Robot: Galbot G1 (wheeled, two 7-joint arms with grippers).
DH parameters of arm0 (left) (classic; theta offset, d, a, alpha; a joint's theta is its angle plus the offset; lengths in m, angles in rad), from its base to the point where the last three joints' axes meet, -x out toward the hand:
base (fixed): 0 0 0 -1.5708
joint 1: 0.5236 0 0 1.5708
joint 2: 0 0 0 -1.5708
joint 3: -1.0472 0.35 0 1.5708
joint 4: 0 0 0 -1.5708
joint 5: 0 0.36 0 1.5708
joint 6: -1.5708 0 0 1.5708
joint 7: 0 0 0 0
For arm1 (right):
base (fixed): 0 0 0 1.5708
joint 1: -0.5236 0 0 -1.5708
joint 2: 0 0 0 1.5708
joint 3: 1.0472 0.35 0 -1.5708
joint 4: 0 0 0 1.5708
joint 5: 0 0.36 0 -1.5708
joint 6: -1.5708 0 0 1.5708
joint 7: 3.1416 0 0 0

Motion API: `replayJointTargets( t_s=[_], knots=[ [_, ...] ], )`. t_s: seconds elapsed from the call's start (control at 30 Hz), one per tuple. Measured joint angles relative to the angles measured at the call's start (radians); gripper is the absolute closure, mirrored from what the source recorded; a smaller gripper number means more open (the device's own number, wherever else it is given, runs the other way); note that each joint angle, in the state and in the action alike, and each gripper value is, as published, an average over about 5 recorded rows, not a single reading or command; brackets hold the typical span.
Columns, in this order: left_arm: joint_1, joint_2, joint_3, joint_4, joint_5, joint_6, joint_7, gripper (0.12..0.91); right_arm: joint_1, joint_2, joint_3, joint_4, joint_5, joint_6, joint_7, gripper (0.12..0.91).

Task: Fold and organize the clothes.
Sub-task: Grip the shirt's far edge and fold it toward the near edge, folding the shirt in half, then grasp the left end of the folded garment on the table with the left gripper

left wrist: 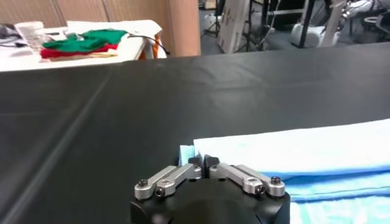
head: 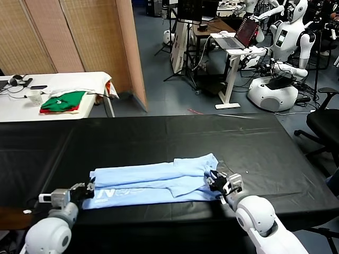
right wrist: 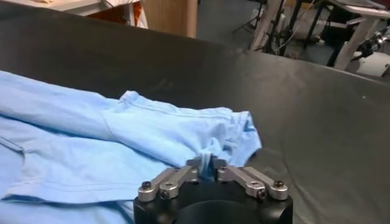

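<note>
A black table [head: 159,137] fills the near view, and on it lies one pale blue T-shirt [head: 159,180], folded into a long band running left to right close to the near edge, with white lettering showing on its lower left part. At the band's left end sits the left gripper [head: 89,189], low over the table; seen from its wrist, its fingertips [left wrist: 196,161] meet one another just at the corner of the shirt, and whether any fabric lies between them cannot be told. At the band's right end sits the right gripper [head: 216,182]; from its wrist, the tips are drawn nearly together with a small bunch of blue fabric pinched up between them, the shirt's sleeve and hem spreading away from that pinch. So the shirt stretches between the two grippers, one at each end. Farther back on the left stands one white table [head: 58,92] bearing one small stack of green and red garments [head: 63,101], one white cup [head: 35,97] just beside them, and a white cloth with an orange edge [head: 108,84] draped over its right corner. At far right, in the room behind, stands another white robot [head: 283,58] beside a desk with one open laptop [head: 241,34].
</note>
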Motion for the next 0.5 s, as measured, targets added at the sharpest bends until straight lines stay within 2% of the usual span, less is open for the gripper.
replayJointTargets(
  t_s=[0.1,0.23,0.33,0.5],
  knots=[
    [0.012,-0.011,-0.018,-0.023,0.018,-0.007,0.000,0.344,0.002,0.003,0.016,0.023,0.018,0.004,0.014,0.139],
    [-0.003,-0.019,-0.024,-0.024,-0.003,-0.032,-0.005,0.179,0.026,0.021,0.029,0.018,0.035,0.049,0.055,0.120],
    [-0.039,-0.024,-0.015,-0.001,-0.047,-0.040,-0.014,0.128,0.062,0.048,0.027,-0.017,0.037,0.079,0.085,0.118],
    [-0.120,-0.033,0.015,0.069,-0.107,-0.032,-0.018,0.124,0.127,0.106,0.013,-0.107,0.038,0.100,0.121,0.118]
  ],
)
